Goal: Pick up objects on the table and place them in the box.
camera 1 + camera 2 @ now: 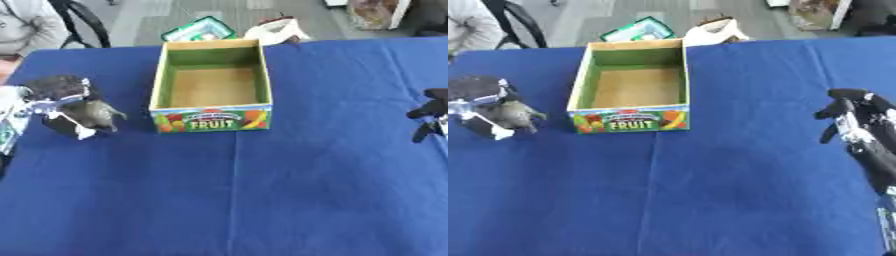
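Your left hand [63, 102] sits at the left of the blue tablecloth [306, 190] in the left eye view, black fingers curled round a small grey-brown object [98, 114] — shape unclear, two thin prongs sticking out toward the box. It is held just beside the box's left wall, not over the opening. Box [210, 122]: open-topped cardboard, rectangular, green inner walls, tan floor, printed front panel reading FRUIT. Nothing lies inside it.

Right eye view: your right hand [852, 117] shows near the right edge, well apart from the box, fingers drooping and relaxed, holding nothing — black arm with silver parts running to the lower right corner. Beyond the table's far edge, a green-rimmed flat item [633, 31] and a white shape [713, 31] sit on the floor.
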`<state>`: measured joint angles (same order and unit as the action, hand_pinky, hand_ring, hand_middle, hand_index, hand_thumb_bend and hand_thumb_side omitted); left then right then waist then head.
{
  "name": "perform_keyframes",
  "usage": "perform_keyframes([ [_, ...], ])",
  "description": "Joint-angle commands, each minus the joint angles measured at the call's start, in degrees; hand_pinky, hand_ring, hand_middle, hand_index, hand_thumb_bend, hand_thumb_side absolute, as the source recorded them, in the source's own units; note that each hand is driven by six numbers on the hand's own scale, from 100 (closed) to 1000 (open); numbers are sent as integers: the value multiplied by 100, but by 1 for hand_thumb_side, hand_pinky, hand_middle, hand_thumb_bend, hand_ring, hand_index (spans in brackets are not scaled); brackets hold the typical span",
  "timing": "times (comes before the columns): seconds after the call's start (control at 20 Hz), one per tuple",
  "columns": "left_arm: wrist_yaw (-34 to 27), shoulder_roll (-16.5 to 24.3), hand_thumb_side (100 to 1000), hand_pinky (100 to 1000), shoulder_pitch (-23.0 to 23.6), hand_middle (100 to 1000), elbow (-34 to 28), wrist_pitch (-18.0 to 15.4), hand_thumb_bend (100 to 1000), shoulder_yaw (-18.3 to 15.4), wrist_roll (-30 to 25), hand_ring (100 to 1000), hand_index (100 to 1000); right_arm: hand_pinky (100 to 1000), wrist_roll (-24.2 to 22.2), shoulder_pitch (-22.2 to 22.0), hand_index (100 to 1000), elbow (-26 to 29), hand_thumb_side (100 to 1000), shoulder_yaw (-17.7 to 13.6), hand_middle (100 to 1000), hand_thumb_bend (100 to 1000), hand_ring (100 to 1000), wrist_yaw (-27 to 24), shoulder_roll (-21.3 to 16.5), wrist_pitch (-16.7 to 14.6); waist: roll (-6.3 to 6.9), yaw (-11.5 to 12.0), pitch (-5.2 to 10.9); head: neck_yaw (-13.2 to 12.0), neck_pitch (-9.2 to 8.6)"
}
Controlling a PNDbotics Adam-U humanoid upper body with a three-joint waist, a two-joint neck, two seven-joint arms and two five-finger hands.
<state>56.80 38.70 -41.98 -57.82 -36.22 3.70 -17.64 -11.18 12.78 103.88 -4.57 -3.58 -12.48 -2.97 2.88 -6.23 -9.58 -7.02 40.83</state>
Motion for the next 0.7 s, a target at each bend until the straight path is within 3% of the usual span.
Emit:
perform_keyframes([
  [0.05, -169, 315, 266, 402, -329, 255, -244, 0, 170, -100, -45, 338, 398, 358, -39, 31, 728, 88, 442, -4, 509, 100, 610, 14, -136, -11, 17, -15, 118, -41, 39],
  [0.4, -48, 90, 259, 408, -929, 257, -162, -9, 223, -51, 80, 341, 395, 358, -86, 29, 728, 88, 440, 40, 508, 100, 610, 8, -162, -9, 70, -150, 136, -100, 22],
  [0.7, 405, -371, 240, 413, -1324, 265, 226, 81, 205, -102, 663, 348, 405, 357, -145, 72, 727, 88, 437, 100, 508, 100, 610, -4, -179, -22, 92, -331, 83, -207, -23],
])
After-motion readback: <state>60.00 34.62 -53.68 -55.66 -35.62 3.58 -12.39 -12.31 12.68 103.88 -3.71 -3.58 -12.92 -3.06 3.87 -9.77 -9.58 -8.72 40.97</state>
